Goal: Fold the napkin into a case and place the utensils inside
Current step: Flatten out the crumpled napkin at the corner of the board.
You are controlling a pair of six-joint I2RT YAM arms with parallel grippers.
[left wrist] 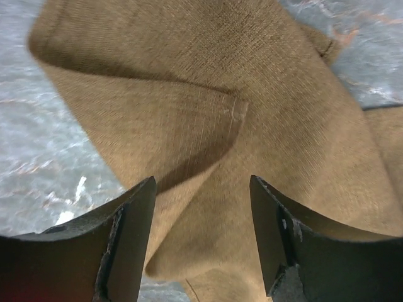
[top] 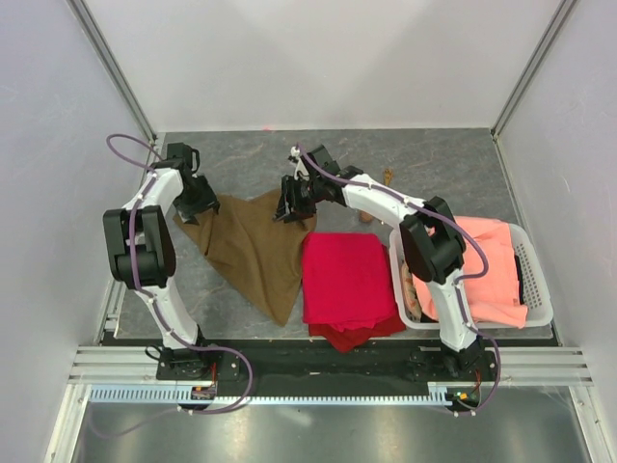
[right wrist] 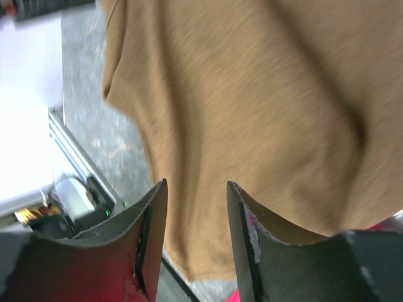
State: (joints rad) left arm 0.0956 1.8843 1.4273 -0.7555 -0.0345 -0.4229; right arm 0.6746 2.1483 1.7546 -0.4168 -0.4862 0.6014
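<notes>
The olive-brown napkin (top: 253, 246) lies crumpled in a rough triangle on the grey table, left of centre, not folded into a case. My left gripper (top: 198, 204) is over its left corner; the left wrist view shows the jaws open (left wrist: 201, 182) above folded napkin cloth (left wrist: 220, 75). My right gripper (top: 294, 207) is over the napkin's right corner, with jaws open (right wrist: 196, 184) above the cloth (right wrist: 264, 94). One small gold utensil (top: 388, 177) lies on the far table, just beyond the right arm's forearm. The other utensil cannot be made out.
A bright red cloth (top: 347, 280) lies just right of the napkin. A white plastic basket (top: 538, 307) at the right holds a salmon-orange cloth (top: 482, 260). White walls enclose the table on three sides.
</notes>
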